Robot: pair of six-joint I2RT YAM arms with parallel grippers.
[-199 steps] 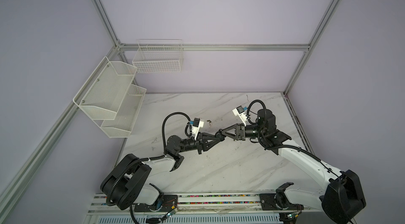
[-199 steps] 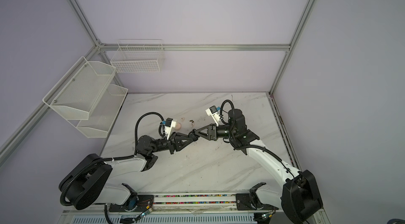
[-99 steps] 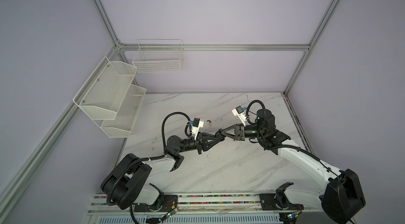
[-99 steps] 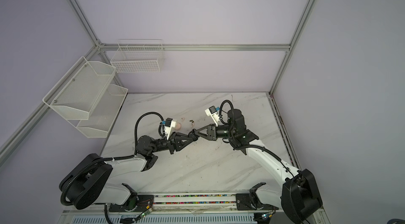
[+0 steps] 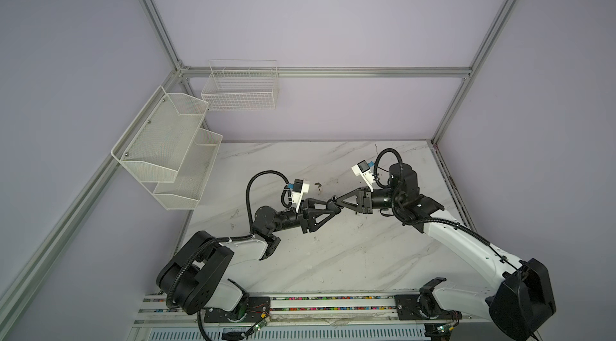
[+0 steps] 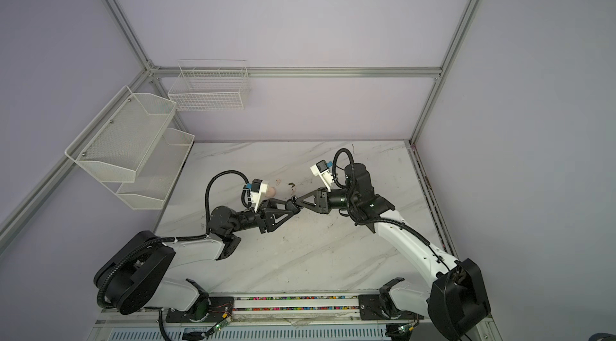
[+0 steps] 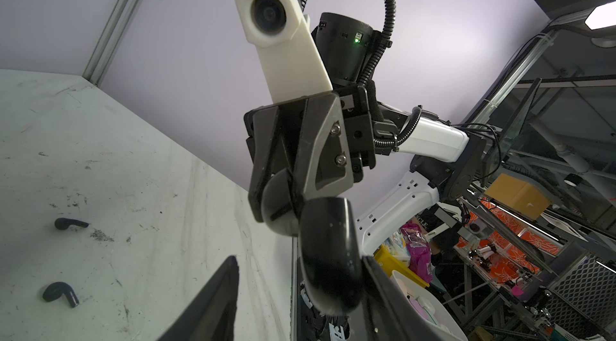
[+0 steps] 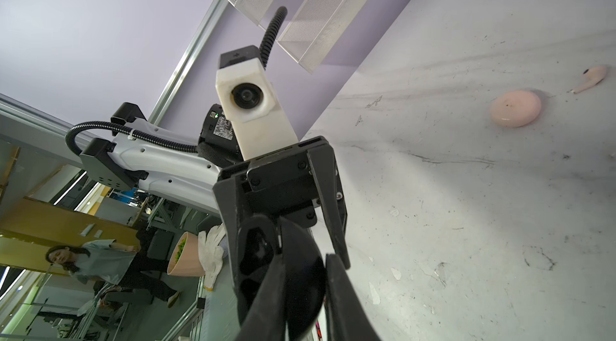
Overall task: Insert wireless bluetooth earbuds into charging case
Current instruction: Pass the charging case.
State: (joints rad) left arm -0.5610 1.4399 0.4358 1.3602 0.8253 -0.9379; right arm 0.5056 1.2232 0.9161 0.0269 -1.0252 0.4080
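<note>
A black charging case [image 5: 334, 206] hangs open in mid-air over the table's middle, between my two grippers. My right gripper [image 8: 305, 266] is shut on one rounded half [image 7: 280, 206]. The other half [image 7: 330, 256] lies between my left gripper's [image 7: 300, 289] open jaws. It rests against one finger [image 7: 383, 289] and stands well apart from the other. Two black earbuds [image 7: 68, 223] [image 7: 61, 292] lie on the marble behind the grippers. A pale pink earbud [image 8: 591, 77] lies beside a shut pink case [image 8: 515, 107], also on the table.
Two white mesh shelves [image 5: 166, 149] and a wire basket [image 5: 240, 89] hang on the walls at the back left. Dark crumbs and scuffs dot the marble table [image 5: 350, 256]. A rail [image 5: 300, 302] carrying both arm bases runs along the front edge.
My left gripper's jaws have spread apart off the black case. The right gripper's jaws have closed in on it. Neither arm has shifted noticeably.
</note>
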